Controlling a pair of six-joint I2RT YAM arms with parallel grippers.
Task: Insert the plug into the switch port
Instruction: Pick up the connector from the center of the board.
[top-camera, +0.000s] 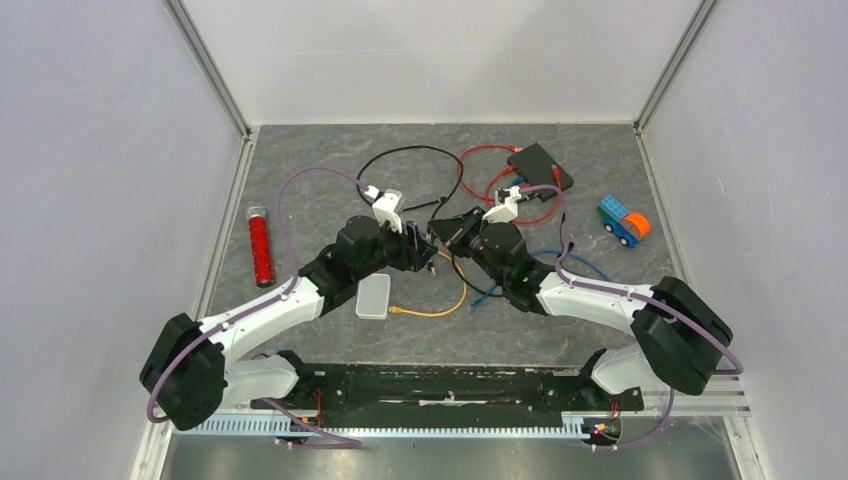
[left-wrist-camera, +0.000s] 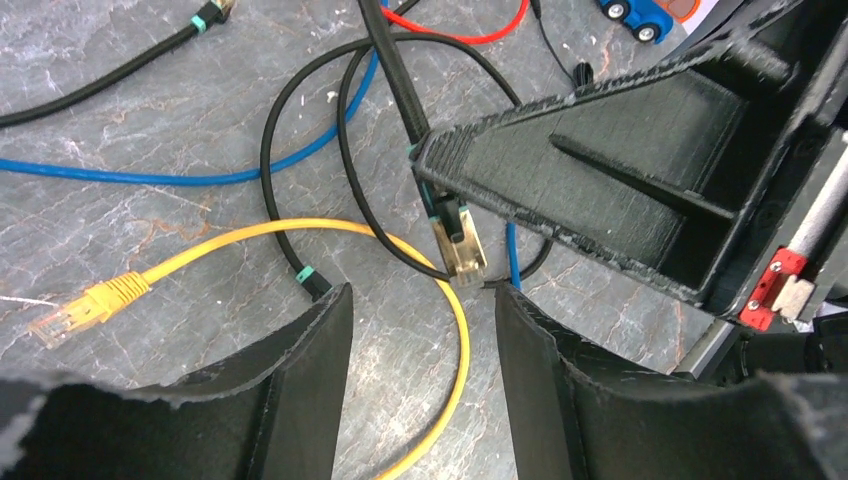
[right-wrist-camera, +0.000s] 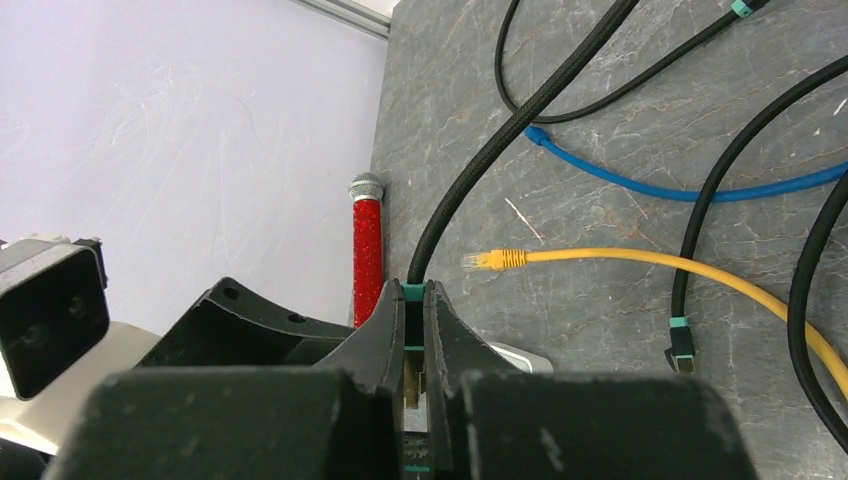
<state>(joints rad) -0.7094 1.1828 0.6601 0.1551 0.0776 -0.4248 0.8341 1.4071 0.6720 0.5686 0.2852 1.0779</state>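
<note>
Two-handed: pinched black braided cable (right-wrist-camera: 470, 170) behind likely light, brittle clear plastic plug (left-wrist-camera: 460, 250) with right hand (right-wrist-camera: 415, 292), left hand (left-wrist-camera: 422, 300) spread beside.

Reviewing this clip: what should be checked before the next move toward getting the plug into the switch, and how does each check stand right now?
1. Grip: right gripper shut on the plug: ok.
2. Plug tip showing past that grip: ok, seen in the left wrist view.
3. Second arm: left gripper open, its gap facing the plug: ok.
4. Plug brought to the switch: not ok, the switch lies far back on the right, away from both grippers.
5. Which side of the switch faces the plug: ok, the side with the ports, seen in the top view.
6. Space below the left gripper free of loose leads: not ok, the yellow cable crosses there.
</note>
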